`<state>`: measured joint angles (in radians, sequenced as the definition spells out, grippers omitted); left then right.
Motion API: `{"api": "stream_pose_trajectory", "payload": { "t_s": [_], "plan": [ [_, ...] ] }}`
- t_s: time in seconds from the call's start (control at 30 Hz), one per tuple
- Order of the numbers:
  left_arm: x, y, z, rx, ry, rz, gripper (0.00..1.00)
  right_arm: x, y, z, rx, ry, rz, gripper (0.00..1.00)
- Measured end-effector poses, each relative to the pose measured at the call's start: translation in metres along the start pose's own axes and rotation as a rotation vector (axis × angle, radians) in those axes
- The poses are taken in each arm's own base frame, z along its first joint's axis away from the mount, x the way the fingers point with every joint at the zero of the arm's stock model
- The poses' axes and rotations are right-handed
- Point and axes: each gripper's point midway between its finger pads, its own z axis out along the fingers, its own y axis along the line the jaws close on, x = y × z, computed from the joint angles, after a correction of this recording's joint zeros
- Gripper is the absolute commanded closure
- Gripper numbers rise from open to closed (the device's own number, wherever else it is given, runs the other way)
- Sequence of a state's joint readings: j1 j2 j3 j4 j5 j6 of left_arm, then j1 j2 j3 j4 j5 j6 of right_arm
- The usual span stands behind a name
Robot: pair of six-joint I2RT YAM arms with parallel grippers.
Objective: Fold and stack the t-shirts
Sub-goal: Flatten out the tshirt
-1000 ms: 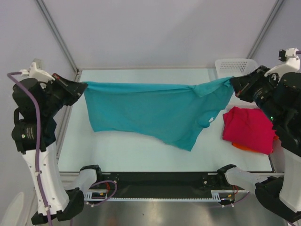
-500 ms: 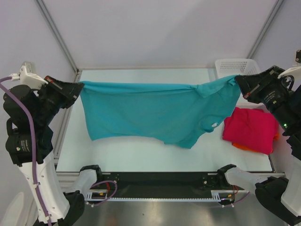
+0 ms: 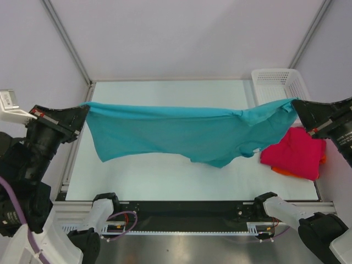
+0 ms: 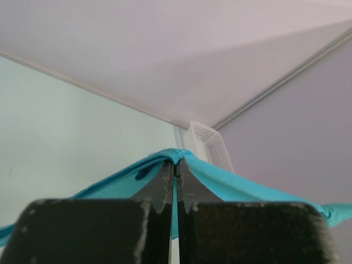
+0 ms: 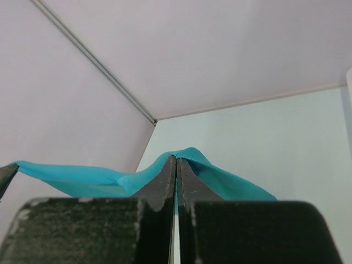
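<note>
Jaws of my left gripper [image 3: 84, 111] and right gripper [image 3: 295, 104] pinch opposite ends of the teal t-shirt [image 3: 165, 131], which I see stretched above the table [image 3: 159, 179], near the folded crimson-pink t-shirt [image 3: 294, 154].

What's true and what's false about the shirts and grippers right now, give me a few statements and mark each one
1. The teal t-shirt hangs stretched between the left gripper and the right gripper. True.
2. The left gripper is open and empty. False: it is shut on the teal t-shirt.
3. The crimson-pink t-shirt lies folded on top of the orange t-shirt. True.
4. The crimson-pink t-shirt sits inside the white basket. False: it lies on the table, nearer the arms than the basket.
</note>
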<state>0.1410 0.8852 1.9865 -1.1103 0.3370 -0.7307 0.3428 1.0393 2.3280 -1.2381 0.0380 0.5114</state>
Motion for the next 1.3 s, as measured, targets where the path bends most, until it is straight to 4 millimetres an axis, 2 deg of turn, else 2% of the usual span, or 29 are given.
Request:
{"api": "stream_pose_trajectory", "payload": {
  "t_s": [0.1, 0.17, 0.23, 0.3, 0.47, 0.57, 0.67, 0.73, 0.8, 0.97, 1.1, 1.3],
  "plan": [
    [-0.015, -0.024, -0.009, 0.058, -0.019, 0.037, 1.0, -0.017, 0.015, -0.007, -0.051, -0.032, -0.02, 1.0],
    [-0.027, -0.037, -0.004, 0.093, -0.019, 0.071, 1.0, -0.026, 0.027, -0.003, -0.094, -0.049, -0.032, 1.0],
    [-0.037, -0.038, 0.012, 0.093, -0.008, 0.102, 1.0, -0.023, 0.031, 0.005, -0.113, -0.028, -0.04, 1.0],
    [-0.038, -0.027, 0.036, 0.059, 0.03, 0.105, 1.0, -0.015, 0.027, 0.02, -0.098, 0.015, -0.056, 1.0],
    [-0.034, 0.025, 0.116, -0.095, 0.159, 0.072, 1.0, -0.002, 0.017, 0.077, -0.046, 0.087, -0.099, 1.0],
    [-0.03, 0.06, 0.162, -0.182, 0.214, 0.059, 1.0, 0.007, 0.006, 0.104, -0.001, 0.126, -0.121, 1.0],
    [-0.022, 0.085, 0.189, -0.243, 0.258, 0.046, 1.0, 0.017, -0.005, 0.127, 0.047, 0.159, -0.134, 1.0],
    [-0.019, 0.092, 0.193, -0.263, 0.271, 0.042, 1.0, 0.021, -0.009, 0.134, 0.062, 0.17, -0.138, 1.0],
    [-0.02, 0.09, 0.19, -0.262, 0.269, 0.042, 1.0, 0.019, -0.011, 0.135, 0.072, 0.163, -0.144, 1.0],
    [-0.033, 0.065, 0.178, -0.184, 0.218, 0.066, 1.0, -0.001, -0.006, 0.131, 0.065, 0.079, -0.152, 1.0],
    [-0.033, 0.056, 0.173, -0.149, 0.221, 0.068, 1.0, -0.011, -0.008, 0.135, 0.076, 0.039, -0.154, 1.0],
    [-0.024, 0.06, 0.176, -0.15, 0.257, 0.054, 1.0, 0.0, -0.022, 0.154, 0.122, 0.075, -0.152, 1.0]
  ]
}}
